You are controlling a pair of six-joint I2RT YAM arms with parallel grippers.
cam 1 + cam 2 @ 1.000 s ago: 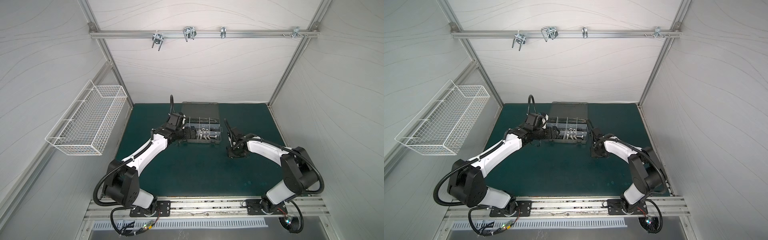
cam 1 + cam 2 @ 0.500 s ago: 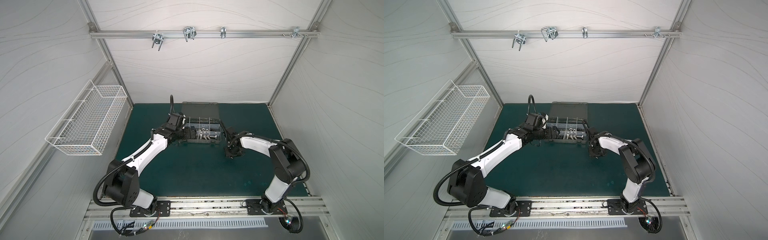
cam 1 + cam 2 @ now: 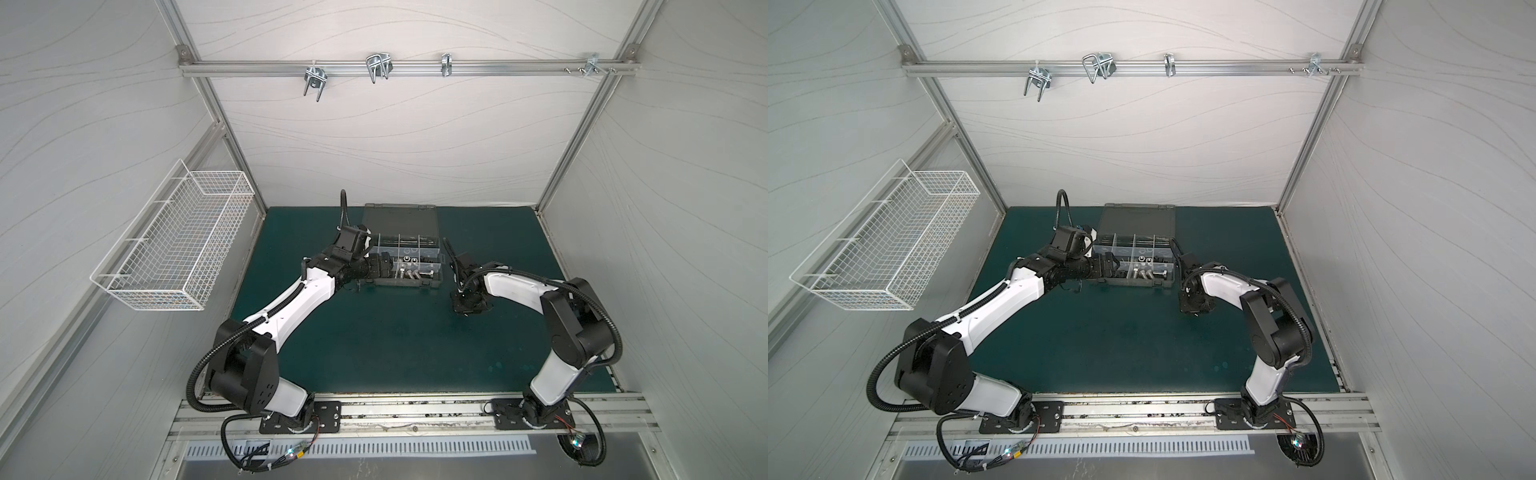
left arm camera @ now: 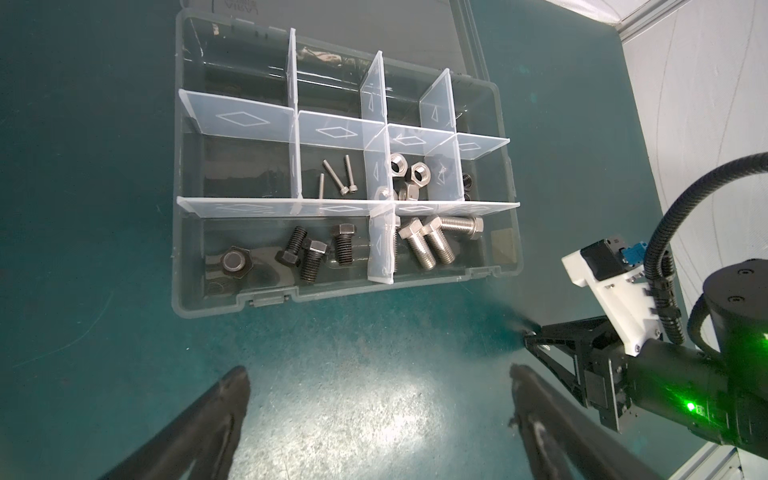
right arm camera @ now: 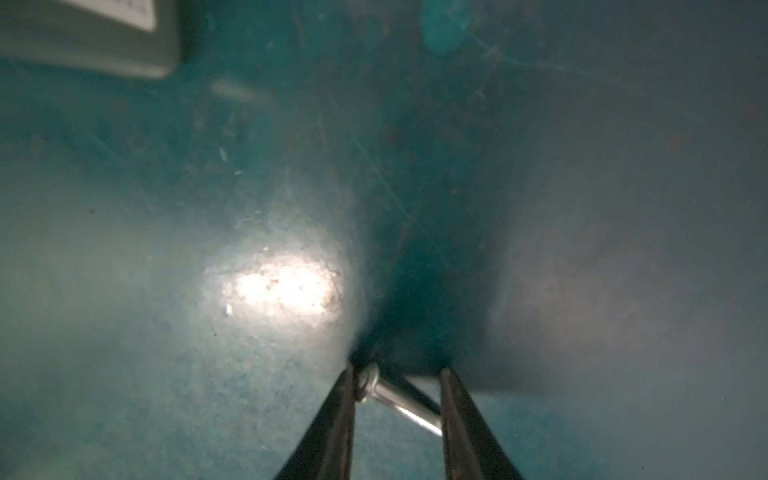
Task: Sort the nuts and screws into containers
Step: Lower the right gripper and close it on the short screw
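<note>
The dark grey organizer case (image 4: 232,305) lies open on the green mat, seen in both top views (image 3: 399,286) (image 3: 1129,286). Its containers hold thin silver screws (image 4: 338,176), silver nuts (image 4: 409,174), black nuts (image 4: 467,180), black bolts (image 4: 311,253) and silver bolts (image 4: 432,241). My left gripper (image 4: 378,374) hovers open and empty over bare mat by the case's front left corner (image 3: 384,266). To the right of the case my right gripper (image 5: 397,370) (image 3: 467,309) points down at the mat. It is shut on a thin silver screw (image 5: 399,399), held end to end between its fingers.
The case's lid (image 3: 399,216) lies flat behind it. A white wire basket (image 3: 178,245) hangs on the left wall. Silver U-shaped hooks (image 3: 378,66) hang from the rail high at the back. The case's corner (image 5: 158,62) is close to the right gripper.
The right gripper's jaws have closed in on the silver screw, and the right arm's elbow has shifted. The left arm has not moved.
</note>
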